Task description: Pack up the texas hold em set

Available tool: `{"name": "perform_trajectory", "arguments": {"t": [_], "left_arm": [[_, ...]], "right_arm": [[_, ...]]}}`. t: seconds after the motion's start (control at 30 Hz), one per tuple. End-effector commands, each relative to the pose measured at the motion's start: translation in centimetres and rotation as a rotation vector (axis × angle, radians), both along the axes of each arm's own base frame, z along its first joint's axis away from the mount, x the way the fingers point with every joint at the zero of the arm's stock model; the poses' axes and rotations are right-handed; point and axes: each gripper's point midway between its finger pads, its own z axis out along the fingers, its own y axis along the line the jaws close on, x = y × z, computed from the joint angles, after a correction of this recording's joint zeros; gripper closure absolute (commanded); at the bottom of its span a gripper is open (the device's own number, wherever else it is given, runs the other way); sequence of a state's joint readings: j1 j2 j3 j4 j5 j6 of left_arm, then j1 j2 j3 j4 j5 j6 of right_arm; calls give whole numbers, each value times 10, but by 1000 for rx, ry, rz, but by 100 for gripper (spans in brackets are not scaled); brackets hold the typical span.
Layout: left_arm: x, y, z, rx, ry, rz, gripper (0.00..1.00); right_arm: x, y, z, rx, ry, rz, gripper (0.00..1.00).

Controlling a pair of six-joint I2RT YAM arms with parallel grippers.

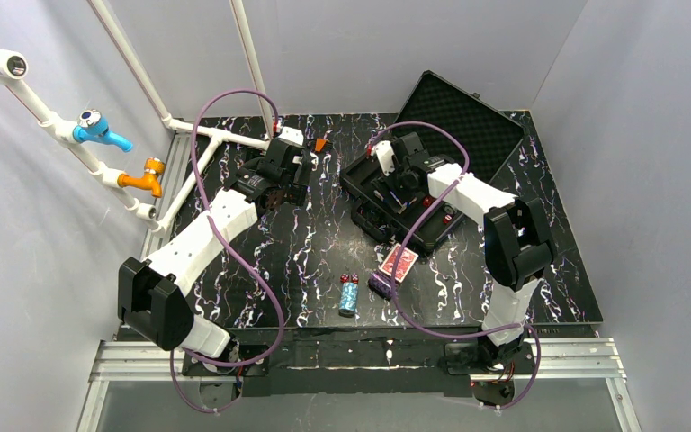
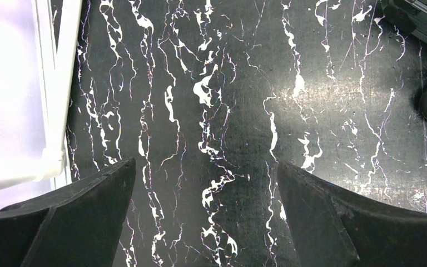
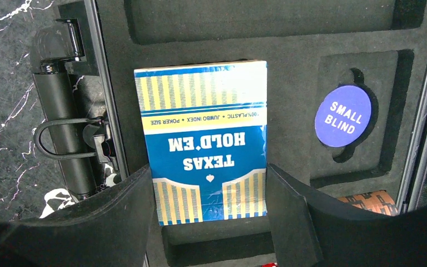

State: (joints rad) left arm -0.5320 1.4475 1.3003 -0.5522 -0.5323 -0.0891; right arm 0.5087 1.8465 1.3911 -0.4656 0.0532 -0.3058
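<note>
Over the case [image 3: 294,139] foam, right gripper [image 3: 208,172] pinches the blue card deck [image 3: 203,128] by its long edges: light, stiff, slick, so hold mid-sides; left gripper [image 2: 205,166] gapes wide.

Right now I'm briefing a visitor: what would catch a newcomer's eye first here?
The blue card deck sits in the open black case at back right, held by the right gripper. In front of the case, a red card deck, chip stacks and two red dice lie loose on the table.
</note>
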Motion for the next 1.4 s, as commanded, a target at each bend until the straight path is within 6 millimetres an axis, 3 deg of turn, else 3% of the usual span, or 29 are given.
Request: {"name": "perform_trajectory", "arguments": {"t": [0.0, 0.2, 0.33, 0.5, 0.8, 1.0, 1.13, 1.23, 1.33, 1.37], "left_arm": [[-2, 3, 10, -10, -14, 3, 2], [-2, 3, 11, -10, -15, 3, 2], [-2, 3, 10, -7, -14, 5, 2], [-2, 3, 9, -6, -12, 5, 2], [-2, 3, 8, -1, -8, 6, 2], [-2, 4, 8, -1, -9, 6, 2], [-2, 4, 8, 0, -10, 7, 2], [-2, 4, 9, 0, -11, 7, 2], [-3, 5, 9, 0, -12, 8, 2], [-3, 5, 9, 1, -12, 8, 2]], "right_arm": [[0, 18, 14, 86, 7, 26, 69], [-6, 13, 1, 63, 28, 23, 68], [-11, 11, -6, 58, 47, 22, 61], [-5, 2, -9, 13, 34, -22, 27], [5, 11, 30, 76, -26, -32, 2], [1, 24, 63, 184, -56, -34, 2], [5, 26, 82, 272, -100, -126, 3], [8, 22, 88, 340, -132, -252, 16], [6, 21, 87, 407, -143, -336, 44], [6, 19, 85, 418, -146, -361, 48]]}}
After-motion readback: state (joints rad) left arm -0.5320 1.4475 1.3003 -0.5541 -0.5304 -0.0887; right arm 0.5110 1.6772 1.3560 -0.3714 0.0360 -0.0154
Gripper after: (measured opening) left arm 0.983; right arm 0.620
